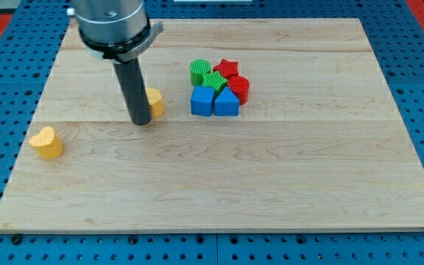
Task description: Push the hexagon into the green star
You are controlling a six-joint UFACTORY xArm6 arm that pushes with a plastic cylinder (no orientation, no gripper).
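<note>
On the pale wooden board (219, 177), the straight dark rod (134, 88) stands upright in the view's upper left part, and my tip (141, 122) rests at board level, touching the left side of the small yellow hexagon block (155, 102), which is partly hidden behind the rod. The rod has no jaws, so it grips nothing; it only presses against that yellow block. To the view's right of the hexagon, apart from it, sits a tight cluster: the green star block (213, 80) in the middle, a green cylinder-like block (199, 71) at its upper left, a red star block (227, 68) at its upper right, a red rounded block (240, 88) at the right, and two blue blocks in front, one squarish (202, 101) and one triangular (226, 103). A yellow heart-shaped block (46, 143) lies alone near the board's left edge.
</note>
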